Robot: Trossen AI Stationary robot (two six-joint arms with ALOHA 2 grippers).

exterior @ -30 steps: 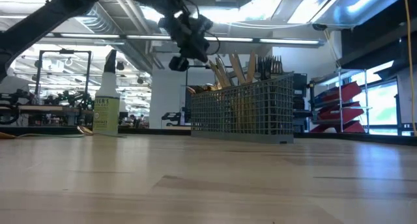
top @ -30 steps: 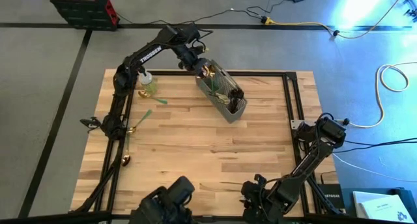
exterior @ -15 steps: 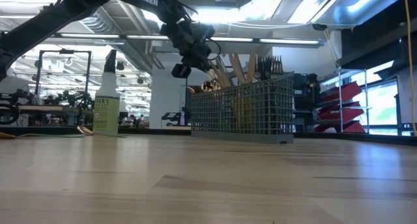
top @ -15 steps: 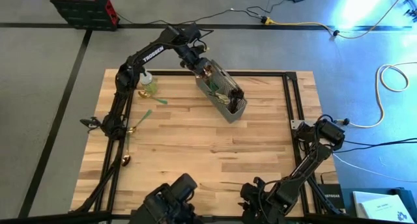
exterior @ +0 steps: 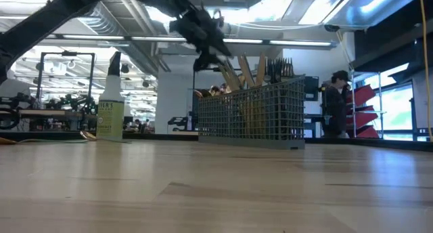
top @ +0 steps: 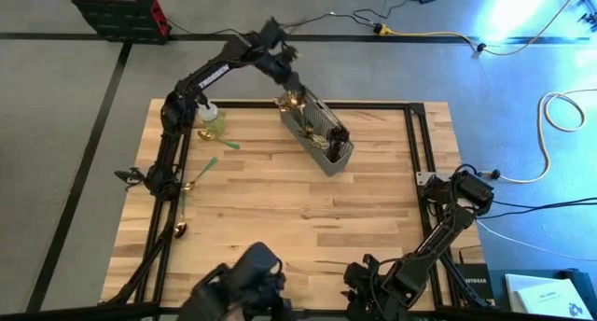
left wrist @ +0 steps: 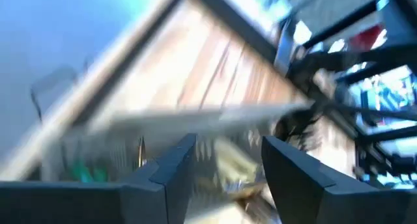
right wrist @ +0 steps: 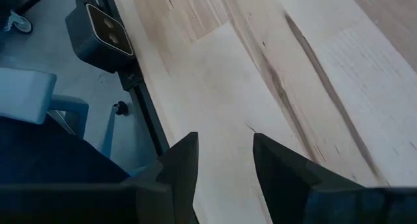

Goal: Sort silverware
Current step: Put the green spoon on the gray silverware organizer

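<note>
The left gripper [left wrist: 221,160] has its fingers [left wrist: 174,160] parted with nothing between them — the view past them is blurred, showing only mesh and pale handles below. From above, this gripper [top: 285,67] hangs over the far end of the grey wire-mesh caddy [top: 322,139], at the table's far edge; the level view puts it [exterior: 210,53] just above the upright handles. The silverware in the caddy [exterior: 254,72] stands packed in the basket (gold and dark handles poking above the rim), directly beneath the open jaws. More pieces lie well apart on the wooden table [top: 280,209]: a green-handled utensil [top: 207,165] and gold spoons [top: 182,230] near the left edge, beside the spray bottle [top: 213,120].

The right gripper [right wrist: 225,160] waits at the table's near edge, fingers parted and empty.
</note>
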